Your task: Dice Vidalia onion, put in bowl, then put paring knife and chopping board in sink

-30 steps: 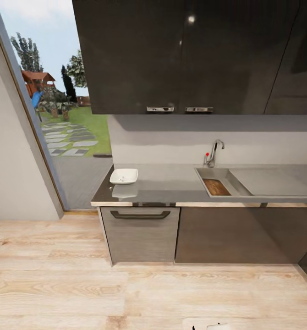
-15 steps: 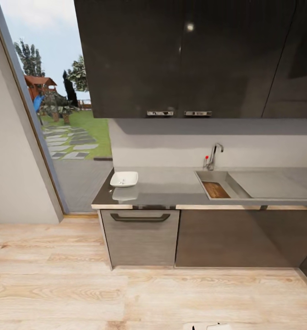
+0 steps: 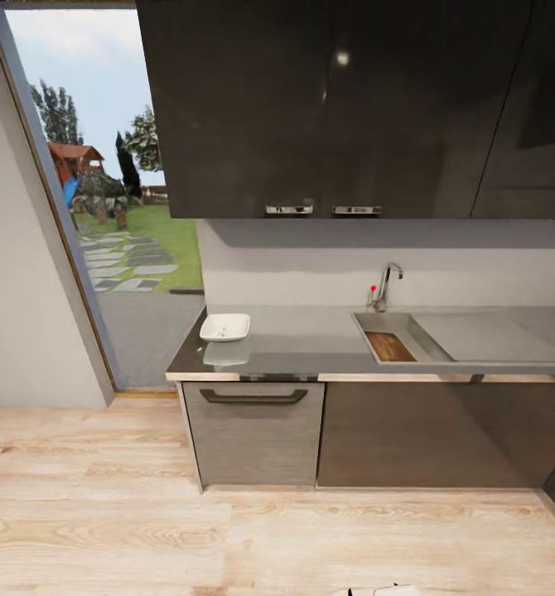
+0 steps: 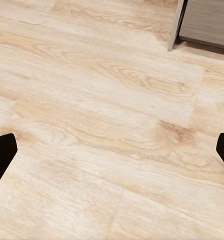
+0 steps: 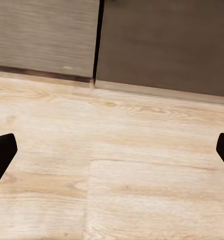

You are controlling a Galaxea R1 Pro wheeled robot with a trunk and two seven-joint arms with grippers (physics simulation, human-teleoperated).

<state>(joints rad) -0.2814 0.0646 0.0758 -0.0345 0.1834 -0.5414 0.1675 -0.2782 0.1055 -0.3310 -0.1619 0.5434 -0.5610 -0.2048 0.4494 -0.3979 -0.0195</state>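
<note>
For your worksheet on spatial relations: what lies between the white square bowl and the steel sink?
In the head view, only bare grey countertop lies between the white square bowl and the steel sink.

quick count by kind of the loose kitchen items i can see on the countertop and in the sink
bowl, on the countertop: 1
chopping board, in the sink: 1
total: 2

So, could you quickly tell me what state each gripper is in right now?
Left gripper: open, fingertips spread wide, nothing between them, wooden floor below.
Right gripper: open, holding nothing, above the floor by the cabinets.
</note>
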